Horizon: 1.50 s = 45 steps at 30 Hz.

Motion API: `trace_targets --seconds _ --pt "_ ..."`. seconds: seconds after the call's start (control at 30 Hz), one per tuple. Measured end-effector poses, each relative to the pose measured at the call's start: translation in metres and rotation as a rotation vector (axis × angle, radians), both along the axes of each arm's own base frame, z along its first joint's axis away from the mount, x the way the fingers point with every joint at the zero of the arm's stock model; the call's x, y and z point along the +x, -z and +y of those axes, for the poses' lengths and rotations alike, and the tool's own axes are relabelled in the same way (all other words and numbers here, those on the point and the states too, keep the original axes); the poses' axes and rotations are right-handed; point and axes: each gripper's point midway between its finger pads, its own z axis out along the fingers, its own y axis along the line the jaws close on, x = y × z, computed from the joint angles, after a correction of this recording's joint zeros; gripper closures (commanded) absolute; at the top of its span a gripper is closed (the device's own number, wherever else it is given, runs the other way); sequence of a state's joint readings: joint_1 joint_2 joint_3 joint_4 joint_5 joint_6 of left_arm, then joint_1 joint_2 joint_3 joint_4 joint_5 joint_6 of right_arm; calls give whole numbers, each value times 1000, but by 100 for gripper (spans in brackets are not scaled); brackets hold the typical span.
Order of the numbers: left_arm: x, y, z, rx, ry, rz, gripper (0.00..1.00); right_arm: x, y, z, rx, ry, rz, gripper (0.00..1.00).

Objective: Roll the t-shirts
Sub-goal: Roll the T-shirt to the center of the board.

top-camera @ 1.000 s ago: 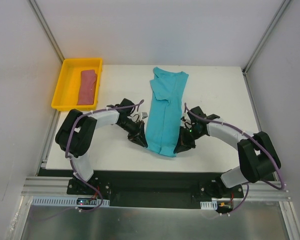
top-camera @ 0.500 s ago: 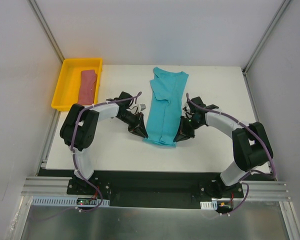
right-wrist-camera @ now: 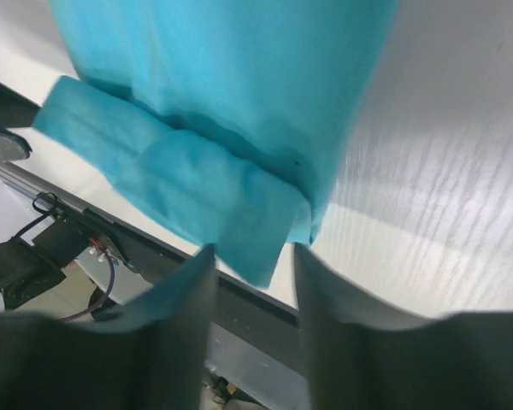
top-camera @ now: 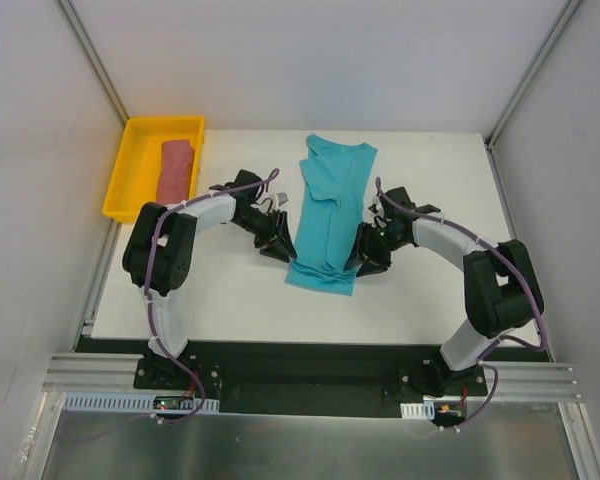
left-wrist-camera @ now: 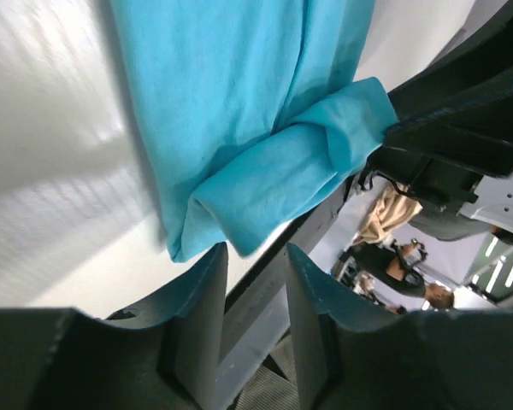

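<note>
The turquoise t-shirt (top-camera: 328, 215) lies as a long narrow strip down the middle of the table, its near end turned over into a short roll (top-camera: 320, 276). My left gripper (top-camera: 278, 250) sits low at the roll's left end, and my right gripper (top-camera: 366, 262) at its right end. In the left wrist view the left gripper (left-wrist-camera: 255, 251) is open, with the roll (left-wrist-camera: 265, 192) just beyond its tips. The right gripper (right-wrist-camera: 254, 252) is open too, and a loose corner of the roll (right-wrist-camera: 214, 201) hangs between its fingertips. The rose-red t-shirt (top-camera: 175, 172) lies rolled in the tray.
A yellow plastic tray (top-camera: 130, 170) stands at the table's far left corner. White walls with metal posts close in the table on three sides. The black rail with both arm bases runs along the near edge (top-camera: 310, 372).
Both grippers carried the shirt's near end away from the front edge, turning it over onto the strip. Their jaws then parted and let the cloth go.
</note>
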<state>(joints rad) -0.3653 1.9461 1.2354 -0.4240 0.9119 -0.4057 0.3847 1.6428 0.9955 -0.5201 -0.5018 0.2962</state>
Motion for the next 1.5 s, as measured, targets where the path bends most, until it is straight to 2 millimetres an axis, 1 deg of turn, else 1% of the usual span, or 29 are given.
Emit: trace_targets --seconds 0.07,0.13,0.17,0.2,0.27,0.37,0.4,0.43,0.47,0.5,0.57,0.63,0.7,0.8,0.93,1.1,1.2,1.27,1.3,1.33,1.4,1.43,1.47,1.5 --pt "9 -2 4 28 2 -46 62 14 -7 -3 6 -7 -48 46" --pt "19 -9 10 47 16 -137 60 30 -17 -10 -1 -22 -116 44" --pt "22 -14 14 59 32 -197 59 38 -22 -15 -13 -34 -154 41" --pt "24 -21 19 72 48 -259 59 45 -27 -20 -23 -41 -193 40" --pt "26 -38 28 93 102 -424 57 52 -37 -32 -39 -66 -267 39" --pt "17 -62 34 130 236 -696 55 58 -50 -47 -69 -115 -369 38" --pt "9 -68 32 149 323 -820 55 59 -55 -50 -81 -143 -414 37" --pt "3 -70 27 153 396 -912 54 61 -60 -53 -94 -165 -451 36" --pt "-7 -69 20 152 491 -1015 53 61 -64 -55 -104 -184 -483 36" --pt "-19 -66 14 146 585 -1094 53 62 -69 -57 -115 -201 -513 35" --pt "-40 -53 3 123 761 -1213 53 65 -77 -61 -130 -223 -561 33" --pt "-51 -36 -1 111 901 -1286 53 70 -83 -68 -142 -221 -589 30" --pt "-53 -21 1 113 998 -1324 53 75 -86 -78 -155 -201 -602 28" --pt "-45 -9 -1 120 1092 -1383 53 80 -86 -95 -177 -162 -601 27" --pt "-42 4 -8 105 1184 -1425 53 75 -86 -112 -193 -119 -605 25" --pt "-51 24 -17 69 1281 -1421 54 67 -90 -124 -206 -92 -616 23" --pt "-58 38 -21 68 1344 -1407 56 68 -91 -133 -217 -79 -623 19" --pt "-62 51 -23 82 1389 -1387 64 68 -91 -136 -223 -78 -622 18" --pt "-62 52 -26 86 1399 -1393 70 68 -91 -138 -226 -82 -624 15" --pt "-59 53 -28 106 1408 -1403 80 68 -91 -138 -228 -88 -627 13" --pt "-54 54 -30 138 1411 -1409 88 68 -90 -139 -232 -111 -638 7" --pt "-52 55 -32 154 1410 -1414 96 68 -90 -139 -231 -124 -644 7" --pt "-49 55 -31 178 1403 -1413 100 68 -90 -138 -232 -146 -655 7" --pt "-48 55 -30 190 1390 -1405 100 68 -90 -138 -234 -163 -664 5"
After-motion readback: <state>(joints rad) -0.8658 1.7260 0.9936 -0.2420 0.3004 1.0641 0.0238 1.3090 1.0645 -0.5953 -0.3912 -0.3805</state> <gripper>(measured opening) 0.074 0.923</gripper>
